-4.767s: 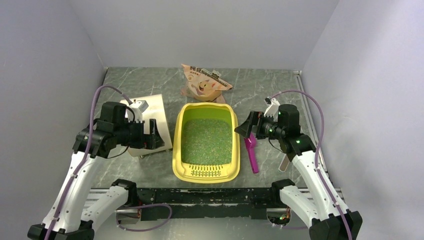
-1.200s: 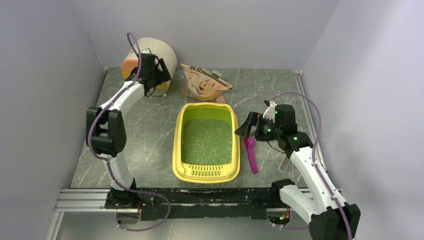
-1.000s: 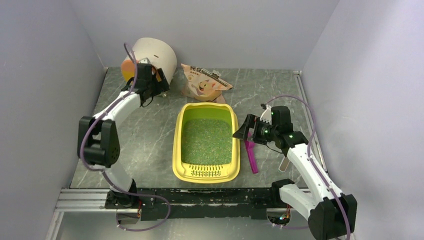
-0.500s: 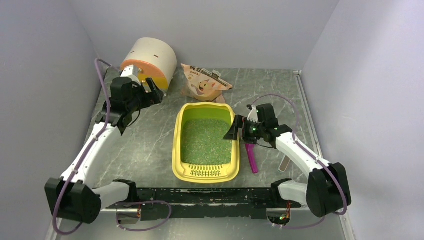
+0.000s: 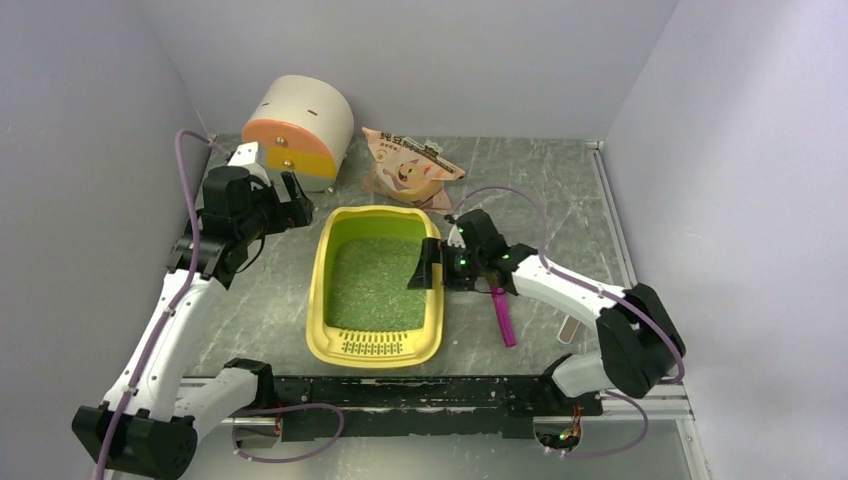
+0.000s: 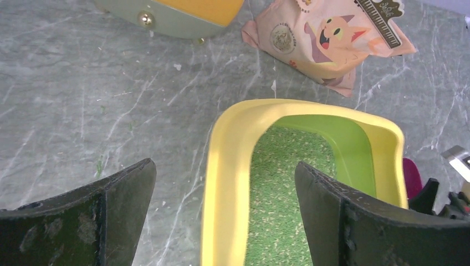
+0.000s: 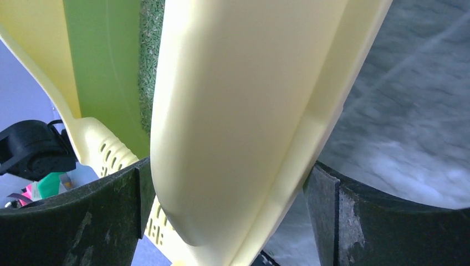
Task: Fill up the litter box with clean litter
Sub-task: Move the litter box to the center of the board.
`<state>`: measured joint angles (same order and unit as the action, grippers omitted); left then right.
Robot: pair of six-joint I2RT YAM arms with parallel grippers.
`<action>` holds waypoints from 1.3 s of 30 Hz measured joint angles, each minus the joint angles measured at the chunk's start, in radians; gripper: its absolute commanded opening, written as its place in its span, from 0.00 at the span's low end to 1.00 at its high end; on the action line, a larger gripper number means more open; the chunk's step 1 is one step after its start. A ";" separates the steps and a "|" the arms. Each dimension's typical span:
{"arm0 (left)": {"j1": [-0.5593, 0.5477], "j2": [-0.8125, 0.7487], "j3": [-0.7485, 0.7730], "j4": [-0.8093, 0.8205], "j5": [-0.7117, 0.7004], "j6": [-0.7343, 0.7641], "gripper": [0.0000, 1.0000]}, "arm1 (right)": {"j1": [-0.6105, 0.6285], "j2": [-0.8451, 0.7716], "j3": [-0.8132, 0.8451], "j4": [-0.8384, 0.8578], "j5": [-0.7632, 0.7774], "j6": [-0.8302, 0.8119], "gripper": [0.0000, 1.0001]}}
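The yellow litter box (image 5: 318, 292) lies mid-table, slotted grille toward the arms, with green clean litter (image 5: 376, 285) covering its floor. My right gripper (image 5: 429, 267) is open and straddles the box's right rim. In the right wrist view that rim (image 7: 238, 83) fills the gap between my fingers (image 7: 228, 167), and litter (image 7: 148, 66) shows beyond it. My left gripper (image 5: 288, 208) hangs open over the table by the box's far left corner. Seen from the left wrist, the left gripper (image 6: 224, 165) has the box's rim (image 6: 233, 133) and litter (image 6: 288, 188) below it and holds nothing.
A white cylinder with an orange end (image 5: 298, 125) lies at the back left. The pink-beige printed bag (image 5: 408, 165) sits behind the box. A magenta scoop (image 5: 503, 318) lies right of the box, with a pale flat stick (image 5: 568, 328) beyond it. Walls close three sides.
My right gripper moved left onto the box's right rim, and the box has slid left with it. The left arm drew back from the cylinder toward the box.
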<state>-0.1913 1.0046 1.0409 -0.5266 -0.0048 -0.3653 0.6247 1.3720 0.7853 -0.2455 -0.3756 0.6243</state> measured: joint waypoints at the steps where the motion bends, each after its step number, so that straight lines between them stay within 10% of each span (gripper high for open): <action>1: 0.000 -0.009 0.007 -0.012 -0.009 0.003 0.99 | 0.019 0.020 0.012 0.014 0.007 0.011 1.00; 14: 0.000 -0.064 0.065 -0.115 -0.018 0.029 0.99 | 0.218 0.311 0.240 0.127 0.093 0.163 1.00; 28: 0.000 0.000 0.065 -0.108 0.215 0.039 0.99 | 0.212 0.088 0.303 -0.084 0.394 0.000 1.00; 39: 0.000 0.079 0.109 -0.121 0.246 0.040 0.99 | -0.263 -0.072 0.303 0.012 0.414 -0.155 1.00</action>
<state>-0.1913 1.0840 1.1500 -0.6472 0.2413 -0.3248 0.3618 1.2995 1.0882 -0.2337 0.0380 0.4694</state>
